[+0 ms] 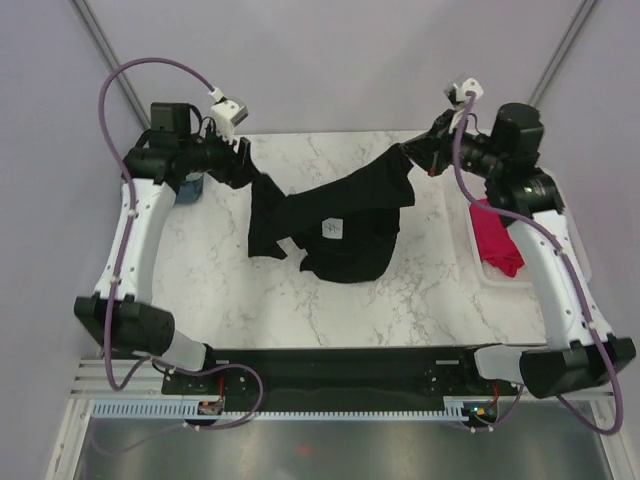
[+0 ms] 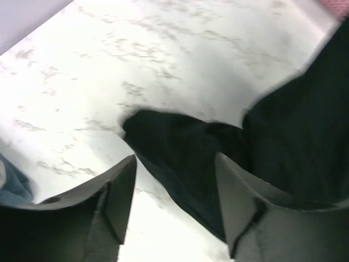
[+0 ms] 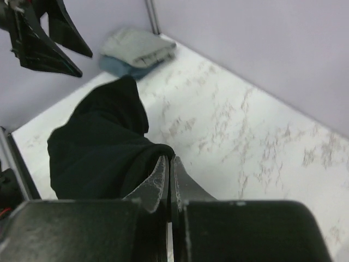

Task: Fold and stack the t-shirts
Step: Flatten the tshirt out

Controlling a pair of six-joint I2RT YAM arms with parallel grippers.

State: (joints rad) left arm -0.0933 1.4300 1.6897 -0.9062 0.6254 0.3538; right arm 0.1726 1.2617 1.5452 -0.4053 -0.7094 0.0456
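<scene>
Fingers of right gripper [image 3: 169, 170]: pressed together on a fold of the black t-shirt [image 1: 340, 225] — that end is lifted off the table [image 1: 230, 290].
Fingers of left gripper [image 2: 175, 158]: spread apart, clamping nothing; black cloth lies just past them.
Black t-shirt: draped across mid-table, white tag [image 1: 332, 228] facing up.
Grey t-shirt [image 3: 139, 46]: folded, resting on the dusty blue t-shirt [image 3: 121, 66] — far left corner.
Pink-red t-shirt [image 1: 497, 237]: in the white basket [image 1: 487, 277], right edge.

We see the black t-shirt [image 1: 340, 225] reaching from the left gripper [image 1: 245, 168] to the right gripper [image 1: 410, 153]; the left gripper is open.
</scene>
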